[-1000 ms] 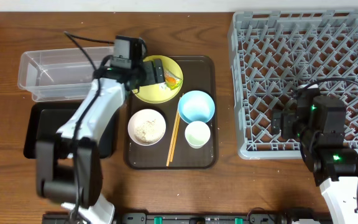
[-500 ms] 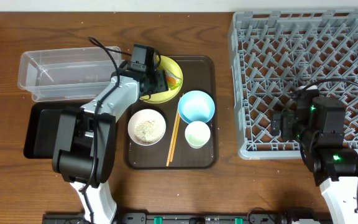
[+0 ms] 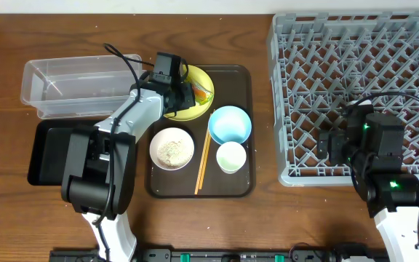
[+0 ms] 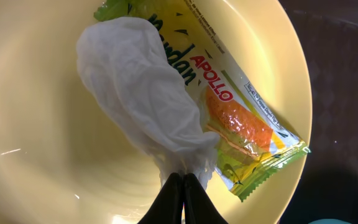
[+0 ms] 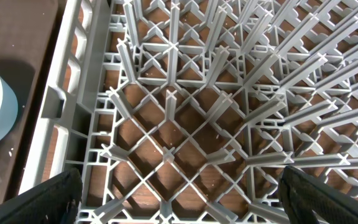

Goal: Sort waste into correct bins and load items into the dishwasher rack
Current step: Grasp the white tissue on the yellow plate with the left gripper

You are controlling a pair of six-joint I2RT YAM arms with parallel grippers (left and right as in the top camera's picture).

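Note:
My left gripper [image 3: 182,93] hangs low over the round yellow plate [image 3: 198,76] at the back of the brown tray. In the left wrist view its black fingertips [image 4: 174,186] are pressed together, and the left gripper [image 4: 183,182] is shut on the lower edge of a crumpled white tissue [image 4: 135,87]. A green-and-orange snack wrapper [image 4: 241,121] lies beside the tissue on the plate [image 4: 36,112]. The right gripper [image 5: 180,202] is open over the grey dishwasher rack [image 5: 166,112], with nothing between its fingers [image 5: 58,198]. From overhead the right gripper [image 3: 329,145] sits at the rack's [image 3: 355,65] front left.
On the brown serving tray [image 3: 246,183] stand a light blue bowl [image 3: 230,124], a white bowl of rice-like crumbs [image 3: 172,148], a small whitish cup [image 3: 231,157] and wooden chopsticks [image 3: 203,161]. A clear tub [image 3: 68,87] and a black tray [image 3: 44,156] lie to the left.
The left arm came down over the yellow plate, and its gripper closed on the tissue. The right arm has not moved.

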